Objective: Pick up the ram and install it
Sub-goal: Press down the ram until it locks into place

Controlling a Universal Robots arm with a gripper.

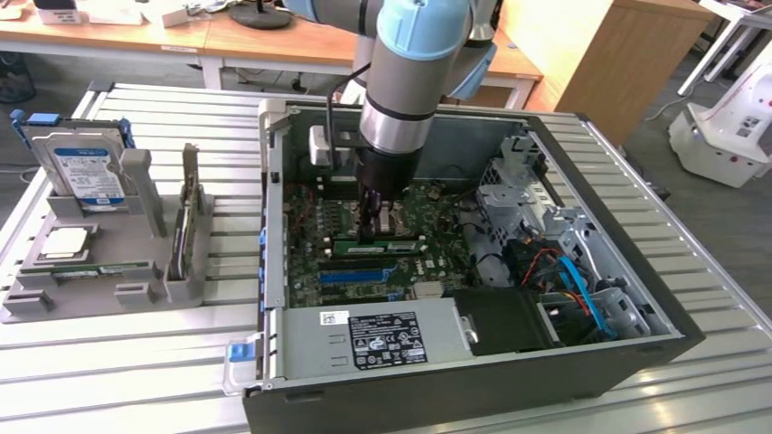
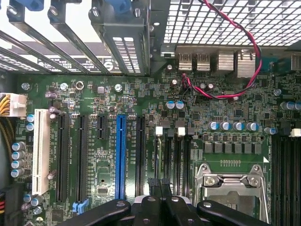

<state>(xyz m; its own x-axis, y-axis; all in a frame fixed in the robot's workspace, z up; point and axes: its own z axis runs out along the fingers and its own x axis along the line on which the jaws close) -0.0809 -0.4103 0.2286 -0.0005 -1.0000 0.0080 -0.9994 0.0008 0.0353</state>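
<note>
Gripper [image 1: 383,210] pressed together, holding nothing, low over motherboard [image 2: 94,99] inside computer case [image 1: 627,271] | ram [image 1: 376,246] seated flat in its slot just below fingertips [image 2: 153,182]

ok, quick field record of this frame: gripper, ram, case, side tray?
gripper: shut, low inside the open PC case, over the motherboard
ram: a green stick lies along the slots right below the gripper; whether it is seated, cannot tell
blue slot: empty
CPU socket: no cooler on it
side tray: grey holder with a hard drive standing upright
</note>
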